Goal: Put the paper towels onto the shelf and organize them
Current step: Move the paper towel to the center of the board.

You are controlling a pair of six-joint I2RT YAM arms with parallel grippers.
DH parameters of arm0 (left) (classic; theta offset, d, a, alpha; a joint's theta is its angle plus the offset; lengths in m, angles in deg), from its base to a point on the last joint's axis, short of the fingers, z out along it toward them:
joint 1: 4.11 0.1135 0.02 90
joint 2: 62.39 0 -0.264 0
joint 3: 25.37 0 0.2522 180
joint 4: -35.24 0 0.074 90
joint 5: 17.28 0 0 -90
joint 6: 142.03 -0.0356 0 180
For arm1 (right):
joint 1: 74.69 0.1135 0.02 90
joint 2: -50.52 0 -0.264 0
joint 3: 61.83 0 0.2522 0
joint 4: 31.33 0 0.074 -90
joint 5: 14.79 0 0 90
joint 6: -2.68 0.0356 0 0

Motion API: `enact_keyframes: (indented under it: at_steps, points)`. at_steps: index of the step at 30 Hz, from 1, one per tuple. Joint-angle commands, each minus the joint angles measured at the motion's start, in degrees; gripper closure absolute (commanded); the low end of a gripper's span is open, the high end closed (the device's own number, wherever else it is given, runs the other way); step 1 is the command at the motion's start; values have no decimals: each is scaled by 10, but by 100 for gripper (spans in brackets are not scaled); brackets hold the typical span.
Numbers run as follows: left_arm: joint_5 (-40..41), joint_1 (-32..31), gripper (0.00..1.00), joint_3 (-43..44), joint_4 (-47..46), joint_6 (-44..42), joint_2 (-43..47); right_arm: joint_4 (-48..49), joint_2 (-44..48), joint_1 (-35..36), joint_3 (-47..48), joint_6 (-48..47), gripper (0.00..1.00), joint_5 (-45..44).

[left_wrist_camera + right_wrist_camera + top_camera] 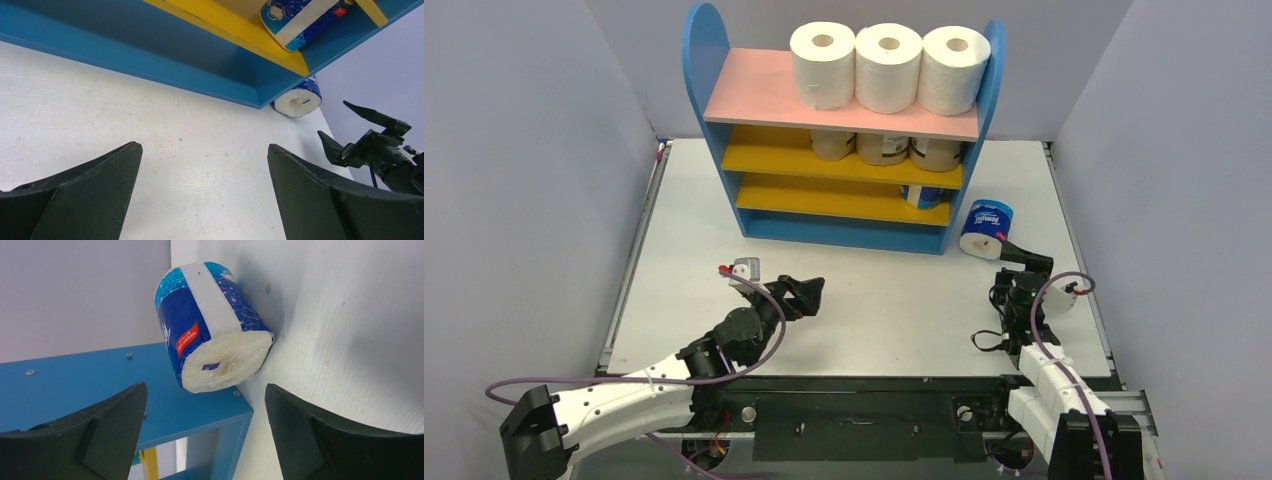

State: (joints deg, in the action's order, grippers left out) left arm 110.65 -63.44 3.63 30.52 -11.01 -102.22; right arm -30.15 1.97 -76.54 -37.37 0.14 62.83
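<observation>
The shelf (707, 60) holds three white paper towels (887, 66) on its pink top board, and three tan ones (883, 148) on the upper yellow board. A blue-and-white roll (921, 195) lies on the lower yellow board, also seen in the left wrist view (300, 20). Another blue-and-white roll (986, 229) (212, 347) (298, 98) lies on the table against the shelf's right end. My right gripper (1016, 266) (205, 386) is open just short of this roll, nothing between its fingers. My left gripper (814, 297) (203, 146) hangs open and empty over bare table, in front of the shelf.
The shelf's blue side panel (100, 385) fills the lower left of the right wrist view, close beside the roll. Grey walls enclose the white table (684, 250) on three sides. My right gripper (332, 118) shows at the right of the left wrist view.
</observation>
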Motion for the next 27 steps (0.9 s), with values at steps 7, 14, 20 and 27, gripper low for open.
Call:
enact_keyframes:
  at_steps: [7, 14, 20, 27]
  points:
    - [13, -3, 4, -13, -13, 10, 7, 238, -109, 13, -17, 111, 16, -5]
    - [15, -3, 3, -19, -5, 7, 28, 248, -157, 59, 13, 109, 16, -23]
    - [19, -3, 4, -23, 2, 4, 44, 255, -186, 65, 33, 98, 16, -37]
    - [25, -3, 4, -28, -3, 2, 43, 271, -239, 56, 69, 73, 24, -31]
